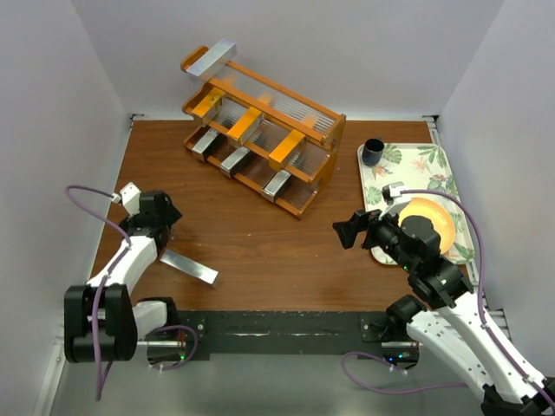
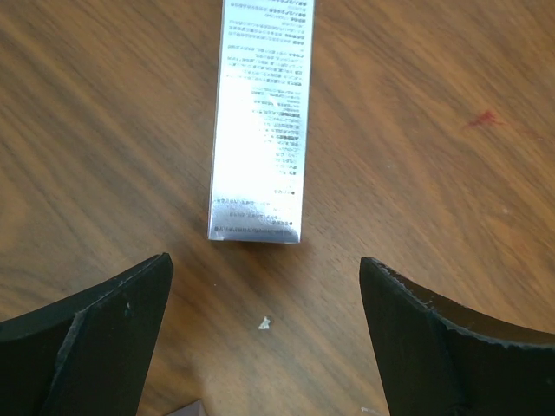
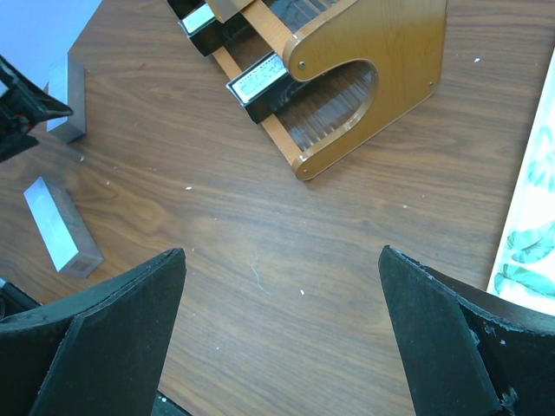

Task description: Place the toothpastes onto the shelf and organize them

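The wooden shelf (image 1: 316,165) stands at the back middle. It holds three orange toothpastes (image 1: 245,124) on its middle tier, three silver ones (image 1: 234,159) on the lower tier, and one silver one (image 1: 217,59) across its top left end. Two other silver toothpastes lie on the table. My left gripper (image 1: 161,241) is open right at the near end of one, which lies just ahead of the jaws in the left wrist view (image 2: 257,130). My right gripper (image 1: 349,232) is open and empty over bare table. The right wrist view shows the shelf's end (image 3: 381,52) and the two loose toothpastes (image 3: 61,225).
A leaf-patterned tray (image 1: 434,165) sits at the right with a dark cup (image 1: 373,152) and an orange plate (image 1: 438,221). White walls enclose the table on three sides. A black rail (image 1: 277,329) runs along the near edge.
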Robot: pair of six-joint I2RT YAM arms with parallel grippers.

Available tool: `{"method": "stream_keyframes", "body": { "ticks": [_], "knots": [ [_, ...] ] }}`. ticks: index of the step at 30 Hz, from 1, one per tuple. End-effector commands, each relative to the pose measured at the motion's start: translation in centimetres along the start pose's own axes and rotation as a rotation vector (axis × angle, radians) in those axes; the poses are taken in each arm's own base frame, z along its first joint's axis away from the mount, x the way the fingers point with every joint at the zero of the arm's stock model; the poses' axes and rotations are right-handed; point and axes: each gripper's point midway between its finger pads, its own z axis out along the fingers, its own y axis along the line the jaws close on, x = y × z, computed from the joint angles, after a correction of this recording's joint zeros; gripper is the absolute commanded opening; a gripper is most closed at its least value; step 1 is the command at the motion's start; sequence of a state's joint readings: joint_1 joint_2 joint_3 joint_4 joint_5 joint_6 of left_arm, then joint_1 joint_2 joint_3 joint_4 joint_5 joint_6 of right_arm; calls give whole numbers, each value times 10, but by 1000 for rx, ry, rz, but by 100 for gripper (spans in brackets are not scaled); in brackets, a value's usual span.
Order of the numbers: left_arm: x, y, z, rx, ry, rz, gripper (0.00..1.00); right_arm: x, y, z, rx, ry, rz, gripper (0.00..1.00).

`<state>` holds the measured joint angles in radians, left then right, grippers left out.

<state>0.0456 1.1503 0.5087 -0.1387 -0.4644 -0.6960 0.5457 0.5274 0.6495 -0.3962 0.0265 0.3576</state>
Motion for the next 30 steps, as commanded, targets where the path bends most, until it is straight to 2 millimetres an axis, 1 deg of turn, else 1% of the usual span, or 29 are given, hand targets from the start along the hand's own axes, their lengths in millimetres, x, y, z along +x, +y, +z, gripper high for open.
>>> {"method": "stream_keyframes", "body": {
  "ticks": [1,2,3,4,6,8,9,11,13,14,16,19,20,22,23,25,26,27,28,29,30],
  "knots": [
    [-18,-3,13,-30,-91,-83,89,-7,7,0,-36,-29,-9,98],
    [-18,0,15,-47,-99,-83,87,-7,7,-1,-36,-30,-9,98],
    [-17,2,15,-55,-96,-79,83,-6,7,0,-36,-29,-6,98],
    [-23,-1,18,-44,-121,-98,81,-7,6,0,-34,-31,-7,98],
    [-24,1,22,-61,-124,-105,78,-6,7,1,-37,-28,-7,98],
    [-22,7,28,-84,-102,-118,77,-6,7,1,-37,-27,-7,98],
    [-26,6,29,-86,-104,-123,77,-6,7,1,-37,-27,-7,98],
    [-23,9,35,-104,-77,-118,76,-6,7,0,-37,-28,-7,98],
    [-25,7,40,-104,-62,-112,75,-6,7,0,-37,-28,-9,98],
    [-21,5,44,-103,-40,-100,75,-6,7,0,-37,-28,-7,98],
    [-12,11,48,-138,13,-66,75,-6,7,0,-37,-28,-7,98],
    [-11,8,51,-142,33,-47,70,-6,7,0,-37,-28,-7,98],
    [-11,8,51,-141,34,-45,63,-6,7,0,-37,-30,-7,98],
    [-10,10,50,-147,37,-41,55,-6,7,1,-37,-28,-9,98],
    [-10,13,50,-157,33,-40,46,-6,6,1,-36,-29,-7,98],
    [-13,13,45,-153,28,-46,37,-6,7,1,-37,-28,-7,98],
    [-14,12,43,-147,26,-45,29,-6,7,0,-38,-31,-7,98],
    [-15,12,40,-146,31,-42,27,-6,7,1,-37,-28,-7,98],
    [-20,10,35,-133,19,-45,25,-6,7,1,-37,-28,-7,98],
    [-25,9,32,-128,11,-48,21,-5,7,1,-37,-27,-7,98],
    [-29,8,28,-123,4,-47,20,-6,7,1,-38,-30,-7,98]
  ]
}}
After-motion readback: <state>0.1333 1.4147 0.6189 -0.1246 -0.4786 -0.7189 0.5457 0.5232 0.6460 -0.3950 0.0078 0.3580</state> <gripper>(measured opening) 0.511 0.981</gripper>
